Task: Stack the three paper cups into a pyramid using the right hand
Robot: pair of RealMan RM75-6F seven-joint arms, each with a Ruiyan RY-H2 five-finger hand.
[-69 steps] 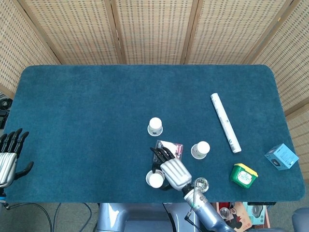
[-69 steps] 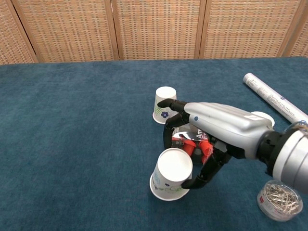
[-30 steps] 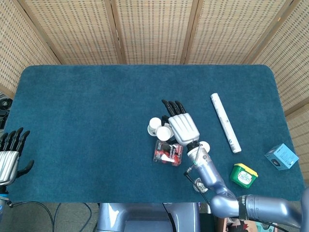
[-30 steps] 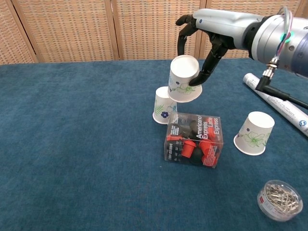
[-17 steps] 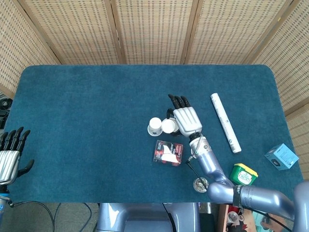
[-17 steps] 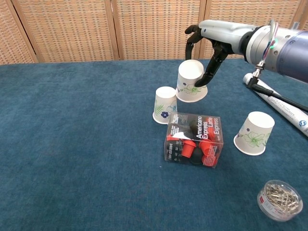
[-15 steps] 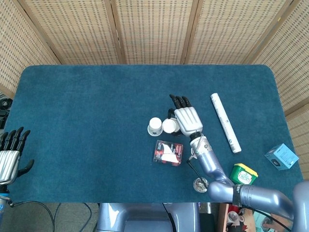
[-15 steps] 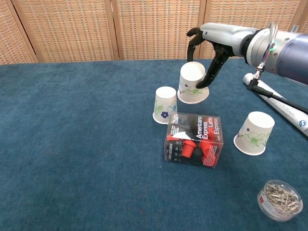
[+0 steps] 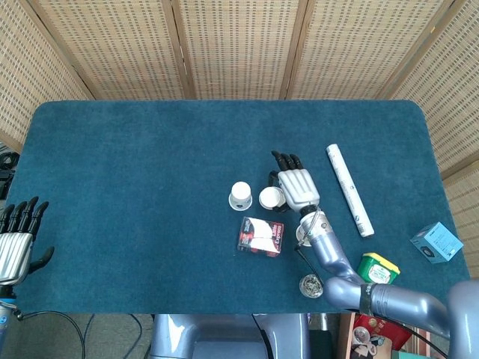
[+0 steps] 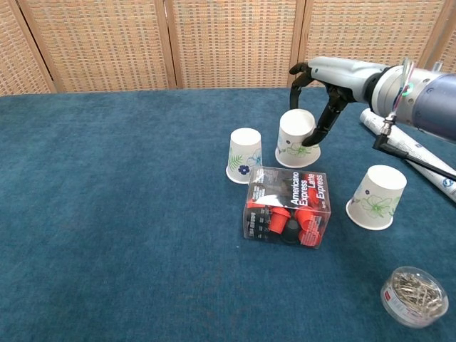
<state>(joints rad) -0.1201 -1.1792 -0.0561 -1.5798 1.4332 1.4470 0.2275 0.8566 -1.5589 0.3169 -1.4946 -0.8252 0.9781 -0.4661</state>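
Three white paper cups with flower prints stand upside down. One cup [image 10: 244, 155] [image 9: 240, 196] stands alone at the middle of the blue table. Just to its right my right hand [image 10: 324, 89] [image 9: 298, 185] grips a second cup [image 10: 298, 139] [image 9: 271, 198] from its right side, low at the table surface; whether it touches down I cannot tell. The third cup [image 10: 376, 197] stands apart at the right, mostly hidden under my forearm in the head view. My left hand [image 9: 15, 243] rests open at the table's near left corner, holding nothing.
A clear box of red coffee capsules [image 10: 288, 206] [image 9: 261, 235] lies just in front of the two middle cups. A white paper tube [image 9: 349, 190] lies at the right. A jar of paper clips [image 10: 414, 296], a green tin [image 9: 376, 269] and a blue box [image 9: 436, 241] sit near the front right.
My right hand lifted the cup from the front of the table, carried it over the capsule box, and lowered it to the right of the middle cup.
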